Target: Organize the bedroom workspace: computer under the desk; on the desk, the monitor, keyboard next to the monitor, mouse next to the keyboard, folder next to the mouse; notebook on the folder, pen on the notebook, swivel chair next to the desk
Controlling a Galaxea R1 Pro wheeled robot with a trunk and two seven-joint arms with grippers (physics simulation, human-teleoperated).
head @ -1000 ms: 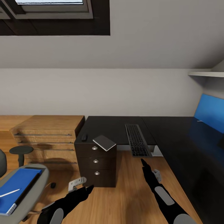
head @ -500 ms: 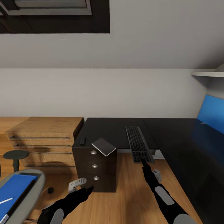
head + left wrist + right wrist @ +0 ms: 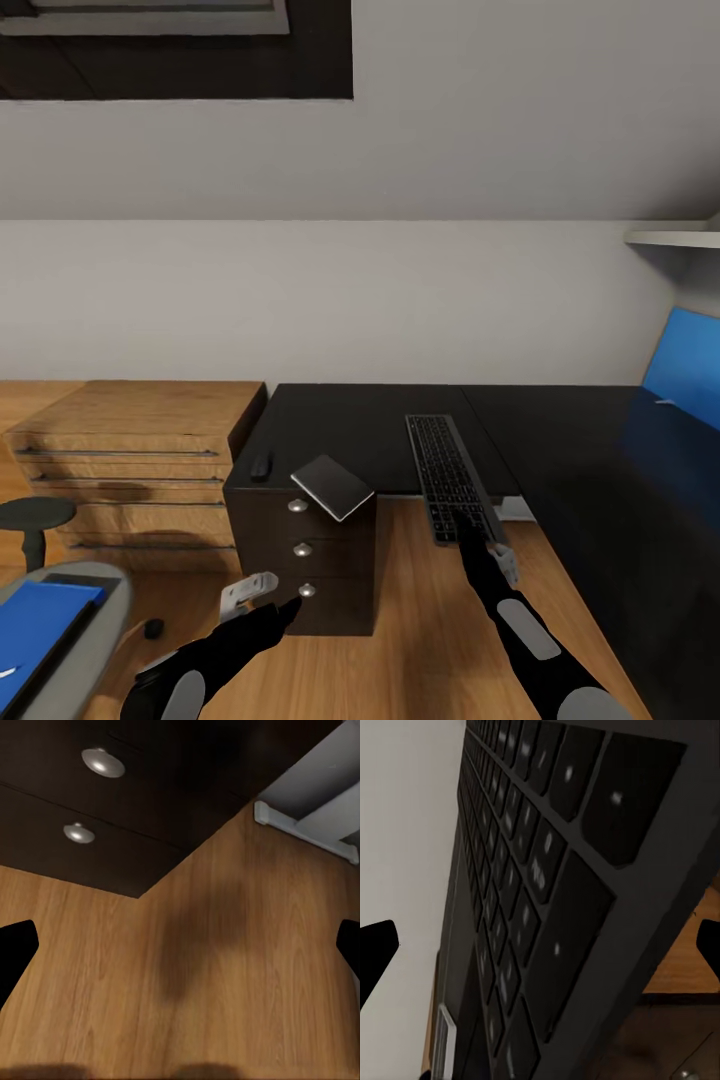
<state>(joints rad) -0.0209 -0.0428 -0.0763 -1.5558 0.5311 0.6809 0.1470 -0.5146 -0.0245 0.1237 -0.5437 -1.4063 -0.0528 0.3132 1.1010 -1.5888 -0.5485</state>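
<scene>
Right arm extended to keyboard; left arm held low.
Head view: the right gripper is seen at the near end of the keyboard on the desk; the left gripper is held before the drawers.
Wrist views: jaws on both are seen spread wide, nothing held.

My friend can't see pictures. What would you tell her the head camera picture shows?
The robot's right gripper reaches the near end of a keyboard that hangs over the edge of a black desk. A grey notebook lies tilted on the desk's drawer corner, the left gripper hovers by the drawers, and a blue folder lies on a grey chair.
</scene>
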